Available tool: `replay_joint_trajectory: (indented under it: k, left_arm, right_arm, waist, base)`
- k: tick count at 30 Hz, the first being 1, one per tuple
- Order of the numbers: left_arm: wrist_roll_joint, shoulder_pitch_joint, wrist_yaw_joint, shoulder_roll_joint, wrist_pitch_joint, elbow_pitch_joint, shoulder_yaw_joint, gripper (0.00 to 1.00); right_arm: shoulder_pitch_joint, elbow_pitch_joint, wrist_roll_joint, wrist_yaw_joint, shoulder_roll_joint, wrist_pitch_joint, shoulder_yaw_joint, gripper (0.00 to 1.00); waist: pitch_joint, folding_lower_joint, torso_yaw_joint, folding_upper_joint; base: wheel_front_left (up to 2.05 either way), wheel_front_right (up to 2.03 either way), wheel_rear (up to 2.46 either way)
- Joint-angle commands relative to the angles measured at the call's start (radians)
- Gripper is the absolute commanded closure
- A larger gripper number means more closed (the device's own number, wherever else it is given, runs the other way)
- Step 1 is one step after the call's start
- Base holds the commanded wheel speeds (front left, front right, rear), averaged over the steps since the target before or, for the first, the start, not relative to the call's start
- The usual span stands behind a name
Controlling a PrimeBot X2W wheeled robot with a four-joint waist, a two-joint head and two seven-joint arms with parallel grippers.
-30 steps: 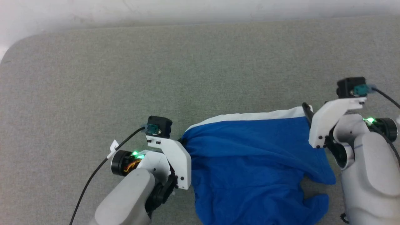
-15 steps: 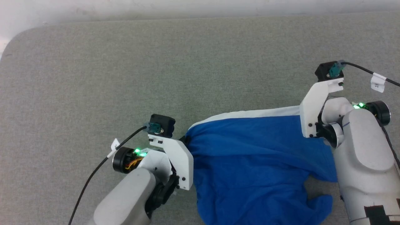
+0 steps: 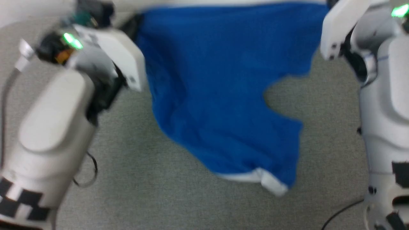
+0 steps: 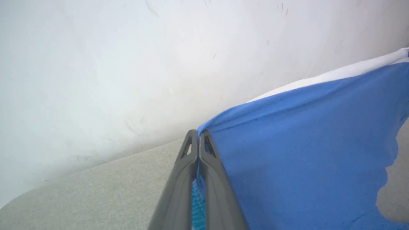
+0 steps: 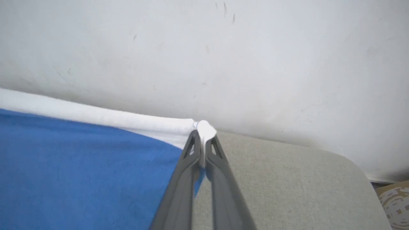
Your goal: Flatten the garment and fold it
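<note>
Left gripper (image 4: 198,135) clamps the garment (image 4: 303,143) at its blue corner, right gripper (image 5: 202,135) clamps the white band (image 5: 96,115). Between them, through the blur, I judge limp, light cloth, best held by its edges.

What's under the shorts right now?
The left gripper and right gripper hold the shorts up over the grey table. The patch directly beneath the cloth is covered.

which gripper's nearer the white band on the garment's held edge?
Right. The right gripper pinches the white band itself; the left gripper pinches a blue corner of the garment, short of the band.
</note>
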Motion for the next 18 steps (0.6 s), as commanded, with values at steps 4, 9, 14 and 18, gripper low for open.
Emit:
replay_joint_trajectory:
  k: [4,9,14,18]
  left_arm:
    - [0.043,-0.176,0.0,0.044,-0.023,0.043,0.05,1.0]
    - [0.07,-0.303,0.018,0.053,-0.104,0.059,0.098,1.0]
    - [0.1,-0.428,0.044,0.056,-0.243,0.083,0.155,1.0]
    - [0.118,-0.475,0.056,0.049,-0.349,0.102,0.176,1.0]
  right_arm:
    - [-0.15,-0.007,-0.01,-0.002,-0.016,-0.083,-0.003,1.0]
    - [-0.268,-0.018,-0.027,-0.002,-0.016,-0.157,-0.01,1.0]
    - [-0.385,-0.039,-0.057,-0.002,-0.015,-0.25,-0.014,1.0]
    - [-0.433,-0.061,-0.065,-0.002,-0.007,-0.312,-0.019,1.0]
  waist:
    - [0.075,-0.0002,-0.042,-0.0001]
    - [0.116,-0.0002,-0.051,-0.0001]
    - [0.145,-0.0002,-0.054,-0.0001]
    - [0.146,-0.0002,-0.046,-0.0001]
  base:
    - [0.0,0.0,0.0]
    - [0.0,0.0,0.0]
    - [0.0,0.0,0.0]
    - [0.0,0.0,0.0]
